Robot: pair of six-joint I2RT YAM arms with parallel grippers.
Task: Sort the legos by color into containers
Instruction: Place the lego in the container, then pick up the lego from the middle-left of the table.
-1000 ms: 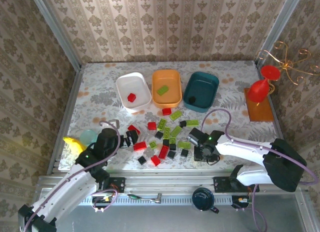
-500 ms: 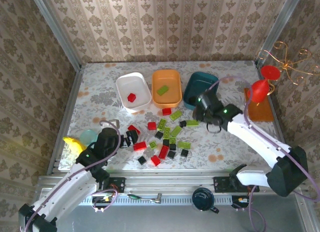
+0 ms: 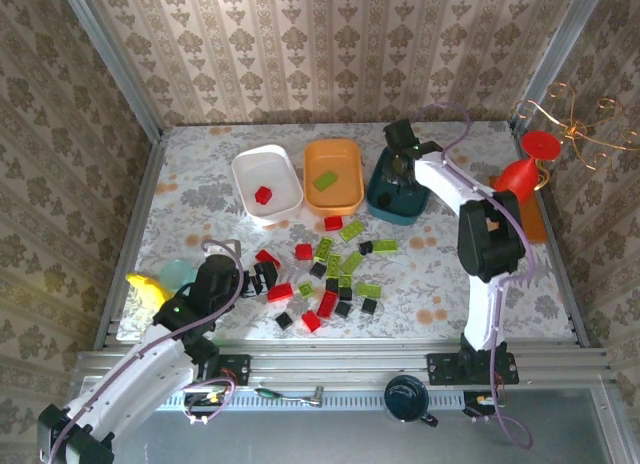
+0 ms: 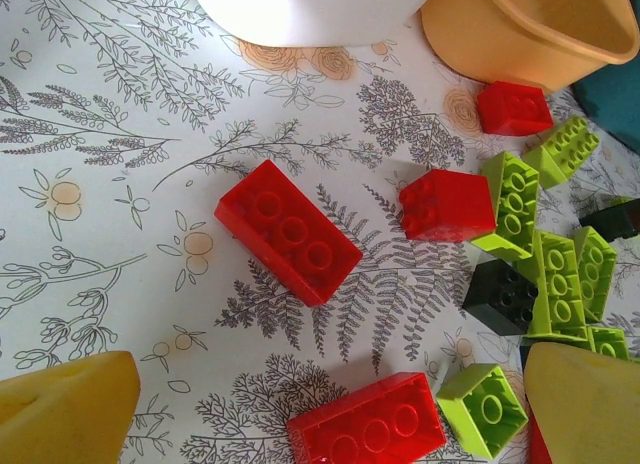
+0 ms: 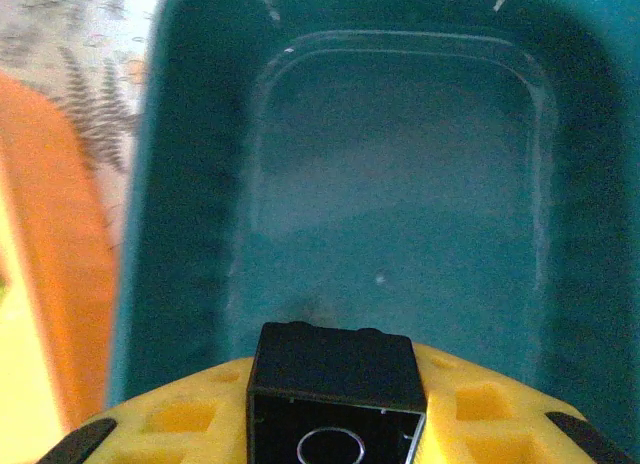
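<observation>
Top view, containers: the white tub (image 3: 245, 174) stood just left of the orange tub (image 3: 346, 192) and the teal tub (image 3: 381, 200) just right of it, all three on the tabletop (image 3: 200, 199).
Top view, sorted pieces: one red lego (image 3: 263, 195) lay in the white tub; one lime lego (image 3: 325, 180) lay in the orange tub.
Top view, loose legos (image 3: 335, 274): red, lime and black pieces lay scattered on the arm-base side of the orange tub.
Top view, right gripper (image 3: 403, 172): it reached over the teal tub, right of the orange tub.
Top view, left gripper (image 3: 262, 275): it sat low at the left edge of the scatter, left of the orange tub and toward the arm bases.
Left wrist view, left gripper: the jaws were spread wide and held nothing. A red oblong lego (image 4: 367, 424) and a lime square lego (image 4: 482, 409) lay on the tabletop between its yellow fingers (image 4: 65, 419).
Left wrist view, nearby pieces: a small red brick (image 4: 513, 108) lay just beside the orange tub's wall; a black brick (image 4: 500, 296) lay farther from it, among lime ones.
Right wrist view, right gripper: it was clamped on a black lego (image 5: 335, 384), above the teal tub's floor, with the orange tub's edge at the left.
</observation>
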